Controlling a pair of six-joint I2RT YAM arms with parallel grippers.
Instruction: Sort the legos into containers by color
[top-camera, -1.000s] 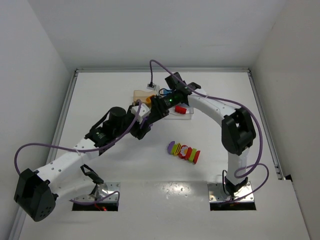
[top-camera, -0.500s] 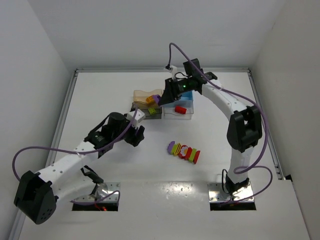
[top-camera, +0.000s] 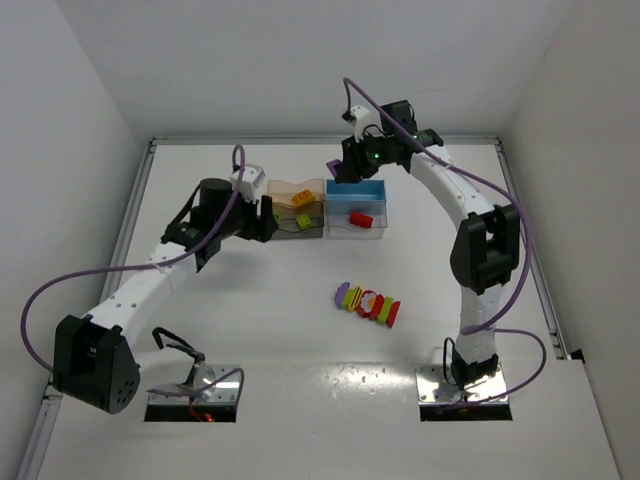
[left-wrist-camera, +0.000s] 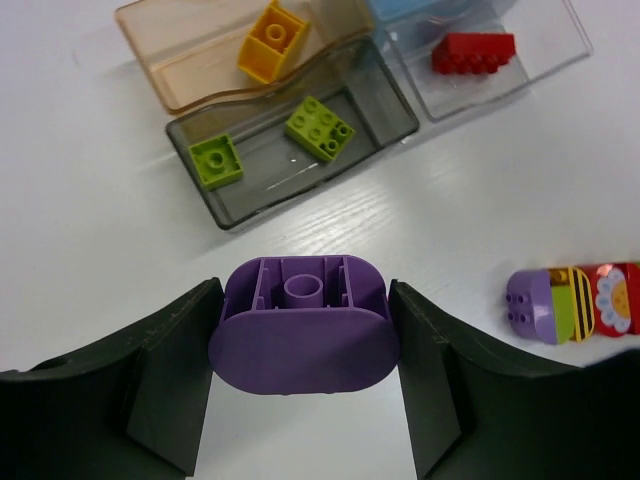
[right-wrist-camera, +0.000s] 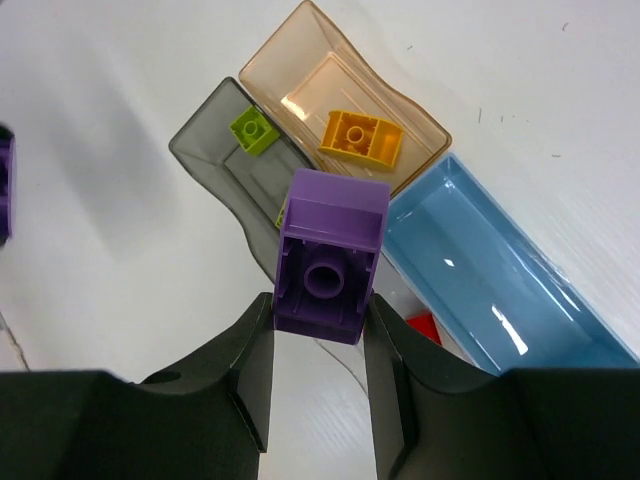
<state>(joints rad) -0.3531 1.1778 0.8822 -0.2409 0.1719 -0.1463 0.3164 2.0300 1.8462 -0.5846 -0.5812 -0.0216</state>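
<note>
Light, stiff, slick plastic, I judge: the left jaws clench a rounded purple lego (left-wrist-camera: 303, 325) across its ends, the right jaws a purple brick (right-wrist-camera: 330, 262) by flat sides.

Right jaws pinch a purple lego (top-camera: 335, 167) above the blue bin (top-camera: 357, 186); tan bin (top-camera: 298, 187) and grey bin (top-camera: 300, 227) sit beside left jaws.

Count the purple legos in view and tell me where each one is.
3. One purple lego in the left gripper, a second in the right gripper, a third ending the row on the table. Others could be hidden.
</note>
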